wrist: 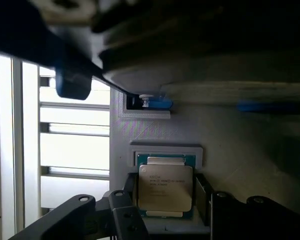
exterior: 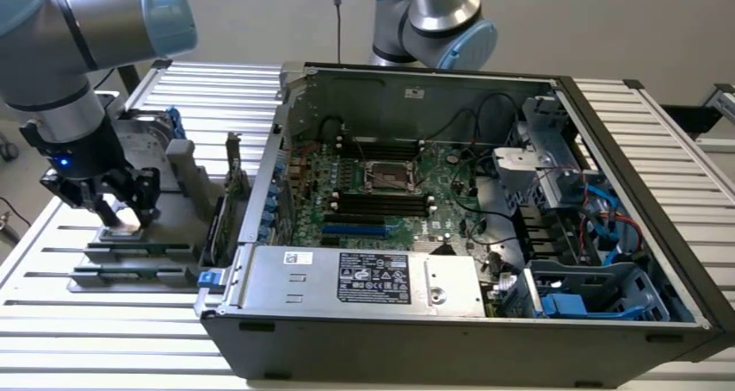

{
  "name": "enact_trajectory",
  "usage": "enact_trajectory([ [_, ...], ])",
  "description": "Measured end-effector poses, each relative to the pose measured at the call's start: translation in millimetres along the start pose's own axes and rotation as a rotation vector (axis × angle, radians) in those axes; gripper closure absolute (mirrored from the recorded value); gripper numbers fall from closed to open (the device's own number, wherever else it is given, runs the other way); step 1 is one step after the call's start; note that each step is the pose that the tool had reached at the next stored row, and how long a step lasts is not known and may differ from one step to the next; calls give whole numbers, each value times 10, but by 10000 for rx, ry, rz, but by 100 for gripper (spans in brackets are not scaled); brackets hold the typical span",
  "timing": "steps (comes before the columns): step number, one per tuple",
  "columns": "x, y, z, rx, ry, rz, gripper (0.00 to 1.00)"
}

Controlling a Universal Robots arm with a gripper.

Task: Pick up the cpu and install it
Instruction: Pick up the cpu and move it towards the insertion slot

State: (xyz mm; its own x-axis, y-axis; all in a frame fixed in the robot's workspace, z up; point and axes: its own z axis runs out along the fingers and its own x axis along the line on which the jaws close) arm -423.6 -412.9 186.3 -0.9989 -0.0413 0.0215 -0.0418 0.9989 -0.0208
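Observation:
The cpu, a small flat square chip with a dull silver top on a green base, lies in a grey holder on the fixture at the exterior view's left. My gripper is down over it, one dark finger against each of two opposite edges, shut on the chip. In the exterior view the gripper stands upright over the cpu, outside the open computer case. The bare cpu socket sits in the middle of the green motherboard inside the case.
A labelled silver power supply box fills the case's near side. Drive cages with blue parts line the exterior view's right. An upright silver hard drive with blue brackets stands behind the gripper. A second arm hangs over the case's back.

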Motion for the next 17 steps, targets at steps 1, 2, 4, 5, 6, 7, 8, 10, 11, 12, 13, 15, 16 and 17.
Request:
enact_trajectory([
  [1,1,-1,-10,2,4,-1,45],
  [2,1,-1,-26,1,3,0,45],
  [4,2,-2,-68,0,3,0,45],
  [5,3,-2,-95,1,4,0,45],
  [6,3,-3,-128,0,3,-1,45],
  [7,4,-4,-168,-1,2,0,45],
  [8,5,-5,-212,0,4,0,45],
  [10,6,-7,-301,0,5,0,45],
  [11,7,-8,-351,1,6,-1,45],
  [12,6,-9,-394,0,6,-2,45],
  [13,3,-10,-441,0,5,-5,45],
  [15,-3,-12,-530,1,6,-11,45],
  [16,-8,-13,-574,0,4,-16,45],
  [17,-15,-14,-624,1,6,-22,45],
])
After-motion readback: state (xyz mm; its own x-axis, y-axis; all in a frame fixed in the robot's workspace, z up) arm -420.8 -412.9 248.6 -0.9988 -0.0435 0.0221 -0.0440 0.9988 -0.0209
